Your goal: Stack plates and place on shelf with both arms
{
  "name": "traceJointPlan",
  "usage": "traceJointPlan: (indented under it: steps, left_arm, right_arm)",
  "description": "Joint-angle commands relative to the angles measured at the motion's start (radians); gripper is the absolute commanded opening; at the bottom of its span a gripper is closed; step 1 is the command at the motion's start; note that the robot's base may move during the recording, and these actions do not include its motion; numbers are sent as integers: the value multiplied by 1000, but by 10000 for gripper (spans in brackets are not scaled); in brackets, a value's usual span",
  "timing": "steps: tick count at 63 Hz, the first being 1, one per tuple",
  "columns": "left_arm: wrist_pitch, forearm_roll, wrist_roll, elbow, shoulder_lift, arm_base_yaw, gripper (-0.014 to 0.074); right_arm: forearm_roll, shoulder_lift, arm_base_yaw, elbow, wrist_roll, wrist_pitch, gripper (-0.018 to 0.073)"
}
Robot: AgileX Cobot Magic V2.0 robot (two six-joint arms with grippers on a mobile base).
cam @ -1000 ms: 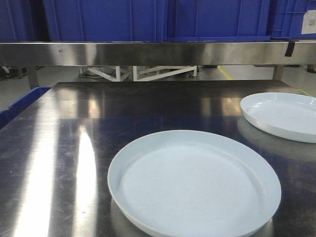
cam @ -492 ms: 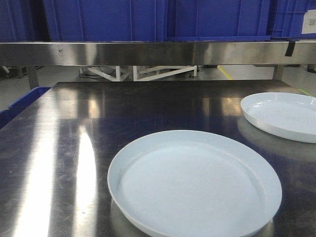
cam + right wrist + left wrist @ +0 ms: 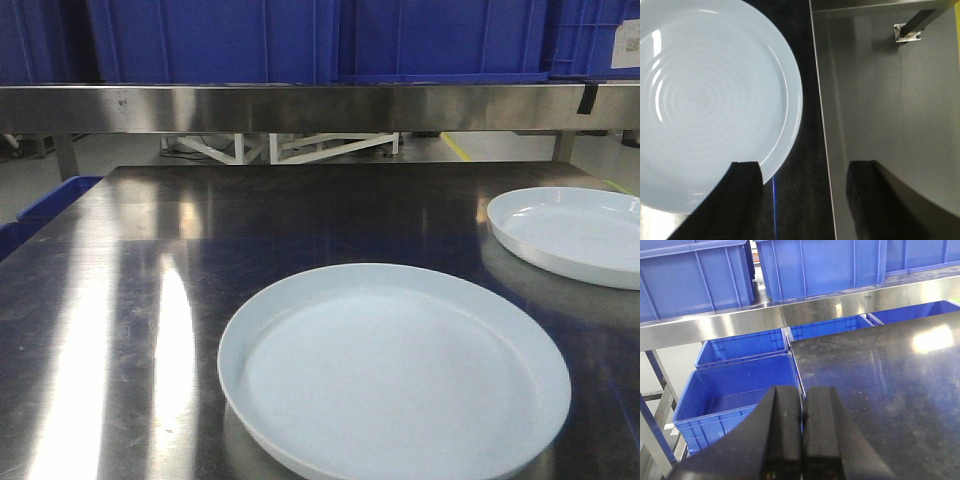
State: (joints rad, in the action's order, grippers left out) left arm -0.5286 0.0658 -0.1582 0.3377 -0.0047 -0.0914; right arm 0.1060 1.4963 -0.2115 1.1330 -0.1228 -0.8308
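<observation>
Task at start, nothing done yet. Two plates on table, well apart, not stacked. Near plate sits front-centre. Far plate is right and further back, cut by frame edge. Both lie flat and empty.

Shelf runs across behind table, above its level. Blue crates stand on it along the visible length, so no free spot for the stack shows from here.

L end effector: fingers together, nothing between them. Points toward shelf from near table's left edge, w/ floor crates below. No plate in its view.

R end effector: fingers apart, holding nothing. Looks down on what is prob. the far plate, lying close to table edge. One finger overlaps plate rim in the view, the other hangs past table edge. Contact w/ rim can't be told.

Left to do, as judged: grip one plate, set it on the other, lift stack w/ both arms, put it on shelf. Progress approx. nil. R arm looks lined up for first grasp.
</observation>
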Motion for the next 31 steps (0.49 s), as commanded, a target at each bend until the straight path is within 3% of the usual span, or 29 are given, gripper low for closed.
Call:
traceJointPlan:
  steps: [1,31]
  left_arm:
    - [85,9,10,24,23,0,89]
    - [85,9,10,24,23,0,89]
  right_arm:
    - [4,20,12,38,-25,57,491]
    - [4,204,14,38,-47,152,485]
